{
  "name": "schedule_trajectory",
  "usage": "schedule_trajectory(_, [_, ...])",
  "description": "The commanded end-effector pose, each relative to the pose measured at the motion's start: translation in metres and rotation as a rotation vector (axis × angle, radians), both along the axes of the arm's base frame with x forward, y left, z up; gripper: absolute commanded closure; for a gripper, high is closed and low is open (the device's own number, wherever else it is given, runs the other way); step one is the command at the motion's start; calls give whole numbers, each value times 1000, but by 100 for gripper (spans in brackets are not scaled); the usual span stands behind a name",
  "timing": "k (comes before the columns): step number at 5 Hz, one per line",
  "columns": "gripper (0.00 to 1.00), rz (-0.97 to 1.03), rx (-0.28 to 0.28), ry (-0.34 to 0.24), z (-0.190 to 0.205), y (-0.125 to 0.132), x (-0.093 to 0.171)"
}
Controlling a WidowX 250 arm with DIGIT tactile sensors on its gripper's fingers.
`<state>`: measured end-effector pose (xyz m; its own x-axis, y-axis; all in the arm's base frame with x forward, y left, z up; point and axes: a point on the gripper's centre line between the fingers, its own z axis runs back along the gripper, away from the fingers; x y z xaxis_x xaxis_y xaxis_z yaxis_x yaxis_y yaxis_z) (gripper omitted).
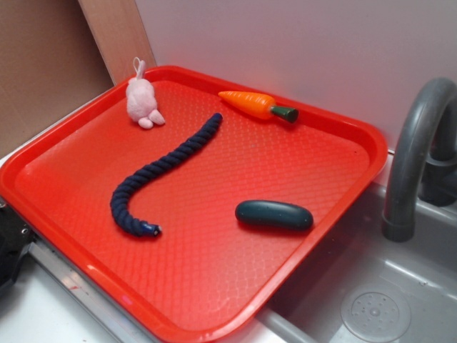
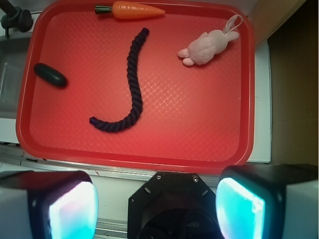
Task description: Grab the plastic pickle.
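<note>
Pickle on tray, hand clear of it

Plastic pickle lies flat on red tray, near the sink-side edge, well apart from navy rope, carrot and pink bunny. Exterior view shows grey faucet and sink drain; barely any arm. Wrist view shows the hand spread wide, fingers holding nothing, off the tray's near edge, pickle far-left

A red tray with a diamond-embossed pattern holds a dark teal-green pickle, a navy twisted rope, an orange carrot with green stem, and a pink bunny.
</note>
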<state>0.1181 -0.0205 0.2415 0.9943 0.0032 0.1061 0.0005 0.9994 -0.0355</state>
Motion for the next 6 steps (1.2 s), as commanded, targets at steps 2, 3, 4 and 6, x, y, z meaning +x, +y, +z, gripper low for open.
schedule_trajectory(2, [0,3,-2,-2,-1,0,1])
schedule_trajectory(3, [0,-104,40,-17,1,-3,7])
schedule_trajectory(4, [0,-352,79,-70,0,-12,23])
schedule_trajectory(6, [0,-853,124,-107,-17,-44,48])
